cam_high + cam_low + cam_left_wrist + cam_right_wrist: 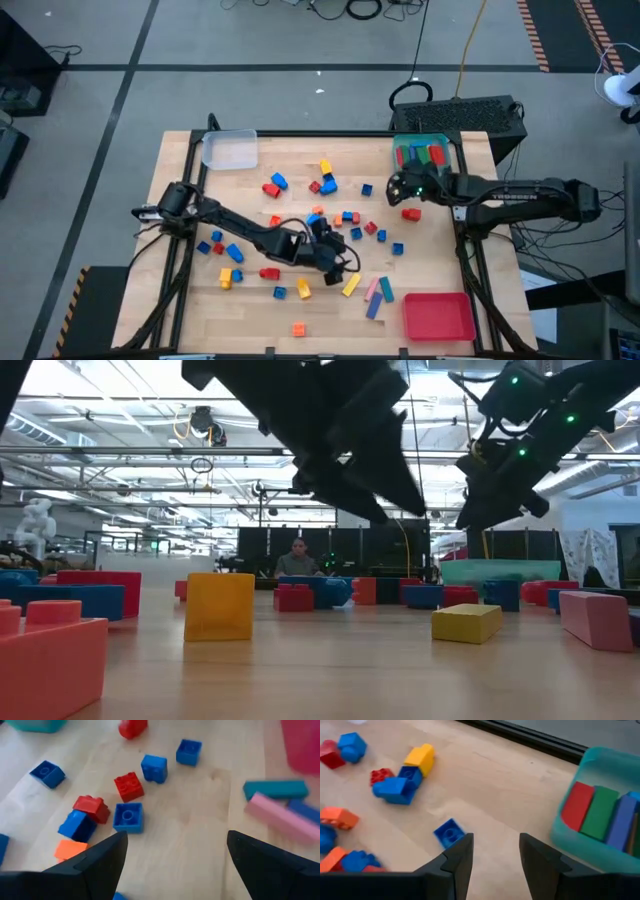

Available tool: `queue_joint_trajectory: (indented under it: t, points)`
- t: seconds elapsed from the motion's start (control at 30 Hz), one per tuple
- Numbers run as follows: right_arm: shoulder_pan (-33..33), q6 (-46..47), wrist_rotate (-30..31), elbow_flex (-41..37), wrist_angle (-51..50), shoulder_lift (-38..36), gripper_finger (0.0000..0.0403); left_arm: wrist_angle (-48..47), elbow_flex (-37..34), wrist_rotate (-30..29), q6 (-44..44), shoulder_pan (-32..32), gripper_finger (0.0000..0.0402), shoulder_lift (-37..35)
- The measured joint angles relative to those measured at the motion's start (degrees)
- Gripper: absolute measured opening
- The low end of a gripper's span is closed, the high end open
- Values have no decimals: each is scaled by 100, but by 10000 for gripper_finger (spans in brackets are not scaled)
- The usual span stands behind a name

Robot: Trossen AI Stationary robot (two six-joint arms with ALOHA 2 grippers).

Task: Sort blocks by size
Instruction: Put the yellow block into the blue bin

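Observation:
Many small blocks lie loose on the wooden table (480,250): blue, red, orange and yellow ones around the middle (330,185). A yellow bar (350,285) and a pink bar (385,290) lie near the front. My left gripper (340,262) hovers open and empty above the table's middle front. In its wrist view (175,845), small blue bricks (128,817) and a red brick (128,786) lie ahead. My right gripper (395,188) is open and empty beside the teal tray (448,160). A small blue block (449,832) lies just ahead of its fingers (496,842).
The teal tray (570,845) at the back right holds red, green and blue bars. A clear tray (230,150) stands at the back left and a red tray (437,315) at the front right. A red block (410,213) lies near my right gripper.

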Motion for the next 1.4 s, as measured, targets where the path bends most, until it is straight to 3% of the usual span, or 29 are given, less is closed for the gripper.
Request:
queue_joint_trajectory:
  t: [0.47,0.7,1.03,1.4]
  points:
    - [1306,394,712,0,-4,2,144,958,0,-707,-1725,-648,342,724]
    - [1871,756,1008,0,-5,7,144,1135,451,-1008,-1901,-880,342,1217]
    - [2346,1089,1155,0,2,101,144,255,1497,-1458,-1948,-1042,342,1891]
    - [2416,1206,1275,0,3,243,144,-154,1591,-1536,-2354,-1070,337,2188]
